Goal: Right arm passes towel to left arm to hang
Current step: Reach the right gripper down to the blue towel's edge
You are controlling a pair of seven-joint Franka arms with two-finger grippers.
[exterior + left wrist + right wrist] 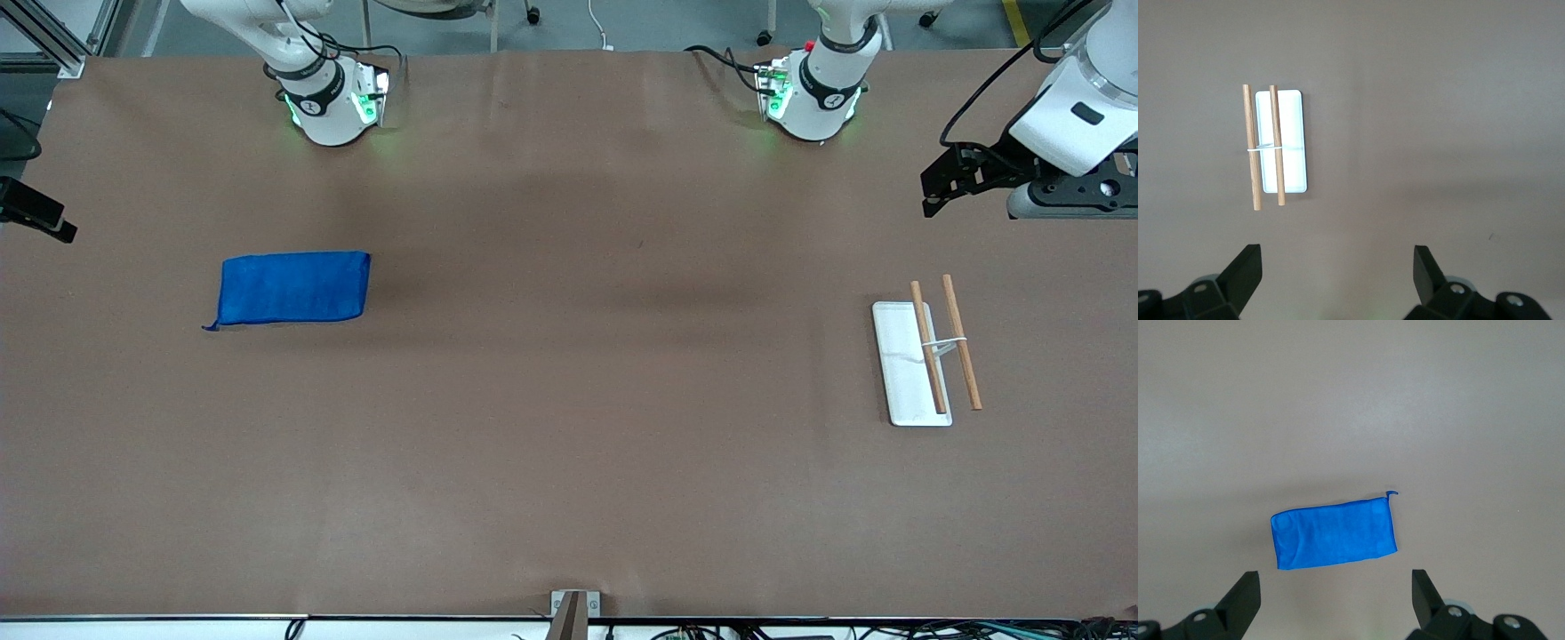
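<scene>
Front view: I see the towel [292, 289] lying folded flat on the table [569, 427] toward the right arm's end, nothing touching it. The rack [929, 351], white tray w/ two wooden rods, sits toward the left arm's end. The left gripper [944, 188] hangs over the table's edge there, fingers apart, waiting. The right gripper just shows at this view's left edge.

Left wrist view: left gripper [1337, 267] wide open above bare table, rack [1279, 143] ahead. Rods are smooth, round, bound by a thin white band.

Right wrist view: right gripper [1335, 590] open, empty, high over the towel [1333, 533]. Cloth's soft, slightly rumpled, loop at one corner. I'd drop straight down and pinch near a short edge, so enough hangs free for the handover.
</scene>
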